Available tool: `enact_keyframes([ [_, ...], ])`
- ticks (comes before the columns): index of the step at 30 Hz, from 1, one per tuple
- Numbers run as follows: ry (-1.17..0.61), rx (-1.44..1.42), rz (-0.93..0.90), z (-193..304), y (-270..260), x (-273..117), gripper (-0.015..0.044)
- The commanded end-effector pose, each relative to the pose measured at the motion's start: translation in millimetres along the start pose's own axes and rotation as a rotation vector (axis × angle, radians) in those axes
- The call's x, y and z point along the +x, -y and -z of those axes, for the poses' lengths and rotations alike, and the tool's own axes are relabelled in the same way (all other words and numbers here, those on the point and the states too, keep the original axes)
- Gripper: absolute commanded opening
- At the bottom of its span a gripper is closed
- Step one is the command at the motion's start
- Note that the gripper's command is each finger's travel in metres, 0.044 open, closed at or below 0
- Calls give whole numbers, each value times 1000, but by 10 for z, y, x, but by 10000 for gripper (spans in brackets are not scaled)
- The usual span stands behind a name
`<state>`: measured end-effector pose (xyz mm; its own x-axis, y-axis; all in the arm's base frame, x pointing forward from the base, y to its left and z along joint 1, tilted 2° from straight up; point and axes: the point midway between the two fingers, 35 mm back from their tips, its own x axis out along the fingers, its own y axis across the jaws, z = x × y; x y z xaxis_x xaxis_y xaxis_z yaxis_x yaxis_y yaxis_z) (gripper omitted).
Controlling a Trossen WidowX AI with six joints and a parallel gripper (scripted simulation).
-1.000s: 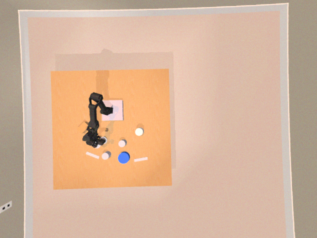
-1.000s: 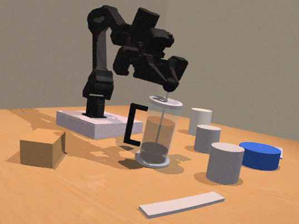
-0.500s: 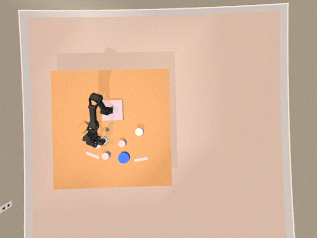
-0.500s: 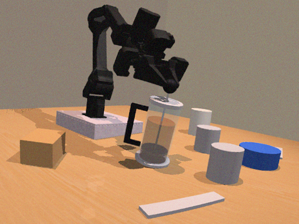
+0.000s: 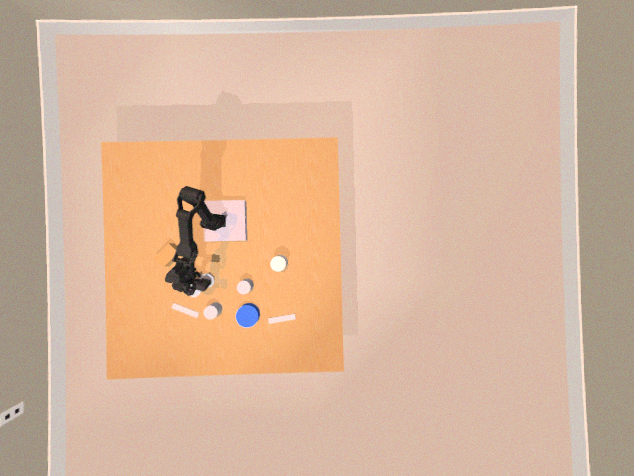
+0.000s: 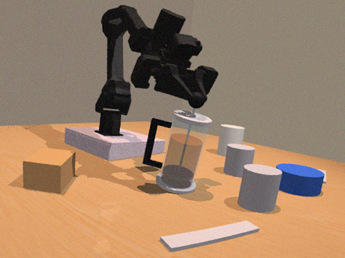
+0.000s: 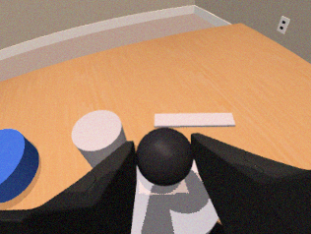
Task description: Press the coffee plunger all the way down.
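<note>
The coffee press (image 6: 176,148) (image 5: 195,293) has a clear body, a black handle (image 6: 151,141) and a pale lid (image 6: 201,119). It stands on the table, leaning slightly to the right in the exterior view. Its black round plunger knob (image 6: 196,100) (image 7: 164,157) is a little above the lid, with a short length of the thin rod (image 6: 194,110) showing between them. A dark disc shape (image 6: 178,174) is low inside the body. My gripper (image 7: 162,145) is shut on the knob, one finger at each side. In the top view the arm hides part of the press.
A grey cylinder (image 6: 259,189) (image 7: 98,132), a smaller one (image 6: 238,161), a taller pale one (image 6: 230,140) and a blue disc (image 6: 298,180) (image 7: 12,162) stand beside the press. A white strip (image 6: 210,235) (image 7: 194,119) lies in front. A brown block (image 6: 43,176) is on the handle side.
</note>
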<state>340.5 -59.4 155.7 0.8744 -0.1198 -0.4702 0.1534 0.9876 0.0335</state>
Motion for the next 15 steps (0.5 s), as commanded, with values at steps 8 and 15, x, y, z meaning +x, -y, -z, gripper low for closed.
enact_keyframes([
  [8, 0, 0, 0, 0, 0, -1, 152],
  [15, 0, 0, 0, 0, 0, -1, 336],
])
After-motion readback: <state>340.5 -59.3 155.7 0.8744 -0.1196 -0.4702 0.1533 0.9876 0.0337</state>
